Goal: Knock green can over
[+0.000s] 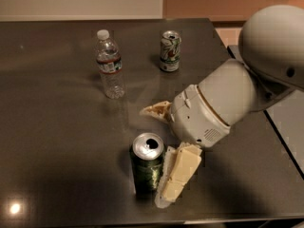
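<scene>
The green can [147, 170] is dark green with a silver top and stands upright on the dark table [57, 141], near its front edge. My gripper [154, 155] is open right beside the can. One cream finger [179, 175] lies against the can's right side. The other finger [154, 110] points left, behind and above the can. The large white wrist and arm [223, 103] reach in from the right.
A mostly white can with green and red print [170, 51] stands at the back of the table. A clear water bottle [110, 65] stands upright to its left. The table's right edge [280, 137] runs under my arm.
</scene>
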You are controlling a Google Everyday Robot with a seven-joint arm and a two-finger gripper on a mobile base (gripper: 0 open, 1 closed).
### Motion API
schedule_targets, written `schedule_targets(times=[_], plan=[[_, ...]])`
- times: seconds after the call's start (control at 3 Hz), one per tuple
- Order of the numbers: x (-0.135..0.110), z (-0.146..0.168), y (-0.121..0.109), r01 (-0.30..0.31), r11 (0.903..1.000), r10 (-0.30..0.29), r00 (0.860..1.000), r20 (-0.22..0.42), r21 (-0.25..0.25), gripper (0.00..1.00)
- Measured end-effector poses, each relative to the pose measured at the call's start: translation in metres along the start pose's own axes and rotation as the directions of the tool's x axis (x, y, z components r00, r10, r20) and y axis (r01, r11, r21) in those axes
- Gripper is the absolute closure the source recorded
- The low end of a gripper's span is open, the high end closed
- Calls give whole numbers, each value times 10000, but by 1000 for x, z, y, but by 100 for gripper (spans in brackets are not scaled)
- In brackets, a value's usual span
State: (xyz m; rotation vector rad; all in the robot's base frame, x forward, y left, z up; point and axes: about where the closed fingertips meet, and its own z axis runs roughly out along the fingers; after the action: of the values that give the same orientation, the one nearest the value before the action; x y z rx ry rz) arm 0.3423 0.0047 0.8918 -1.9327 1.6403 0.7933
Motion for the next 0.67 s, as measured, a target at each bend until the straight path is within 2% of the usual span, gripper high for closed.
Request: schedule_targets(times=[0.33, 0.67], plan=[[-13, 9, 13, 892, 9938, -865, 9953, 424, -664, 0], [-40, 26, 46, 3046, 9297, -2745, 9479, 1618, -2071, 0]])
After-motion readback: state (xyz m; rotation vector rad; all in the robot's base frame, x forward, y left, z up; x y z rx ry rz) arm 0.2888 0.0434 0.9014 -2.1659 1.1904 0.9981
